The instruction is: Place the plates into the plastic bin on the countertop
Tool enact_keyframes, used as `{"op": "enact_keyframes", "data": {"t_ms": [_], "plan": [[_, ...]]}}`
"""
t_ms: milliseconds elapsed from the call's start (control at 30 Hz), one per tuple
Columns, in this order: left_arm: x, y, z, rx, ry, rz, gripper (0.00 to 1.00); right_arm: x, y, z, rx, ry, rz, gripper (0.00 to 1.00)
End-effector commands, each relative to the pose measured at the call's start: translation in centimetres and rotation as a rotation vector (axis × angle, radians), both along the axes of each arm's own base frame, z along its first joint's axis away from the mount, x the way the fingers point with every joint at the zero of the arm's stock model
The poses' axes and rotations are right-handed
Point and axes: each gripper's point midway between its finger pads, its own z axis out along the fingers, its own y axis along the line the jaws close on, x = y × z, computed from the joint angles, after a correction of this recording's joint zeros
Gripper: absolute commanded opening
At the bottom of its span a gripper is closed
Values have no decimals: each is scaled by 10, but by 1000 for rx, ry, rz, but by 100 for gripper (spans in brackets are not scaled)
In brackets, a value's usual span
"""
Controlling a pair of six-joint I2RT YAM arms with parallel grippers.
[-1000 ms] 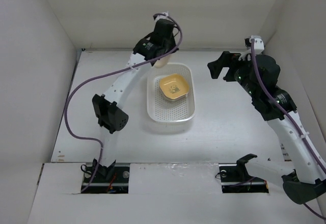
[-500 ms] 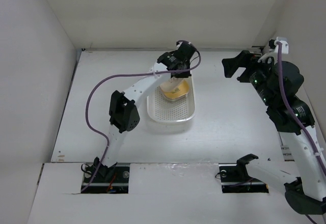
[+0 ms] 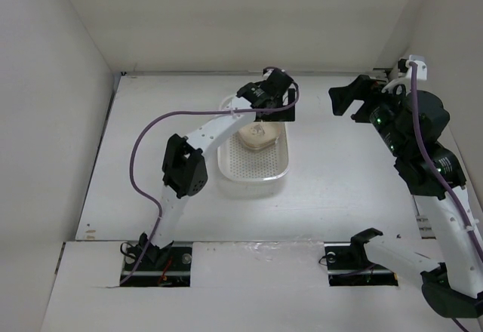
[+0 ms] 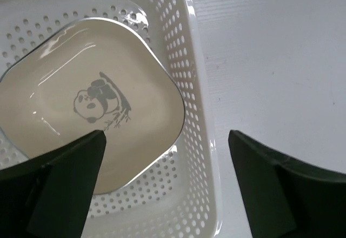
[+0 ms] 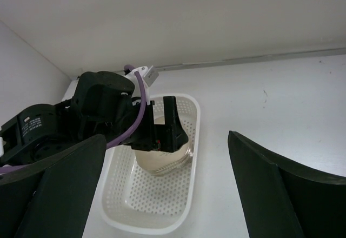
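White plastic bin (image 4: pixel 186 59) holds cream plate (image 4: pixel 59 81); left end effector (image 4: pixel 166 138) released above; right end effector (image 5: pixel 166 137) splayed.

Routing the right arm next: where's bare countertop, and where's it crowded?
Free: countertop between plastic bin and right arm; between left arm and left wall; strip nearer than the bin. Crowded: bin's far end, left pincer open above cream plate.

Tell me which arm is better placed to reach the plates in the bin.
Left. The left gripper hangs open directly over the cream plate in the plastic bin. The right gripper, also open, is off to the bin's side above the countertop, so it would need a longer move.
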Motion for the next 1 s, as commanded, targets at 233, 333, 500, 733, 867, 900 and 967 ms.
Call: {"op": "enact_keyframes", "data": {"t_ms": [233,333,500,733,867,900,967], "plan": [[-26,32,135,-134,-236,76,100,0,-2,5,11,-9,-2,100],[-27,63,154,-117,-333,168,100,2,-4,-4,-11,17,-13,100],[-50,150,171,-99,-428,335,100,-6,-12,-26,-39,79,-37,100],[-90,260,178,-41,-532,577,100,-40,-30,-43,-102,115,-111,100],[-124,300,177,3,-552,658,100,-54,-41,-57,-139,122,-165,100],[-130,313,179,18,-567,689,100,-58,-44,-57,-146,119,-177,100],[-150,330,179,-12,-589,725,100,-64,-50,-60,-141,124,-193,100]]}}
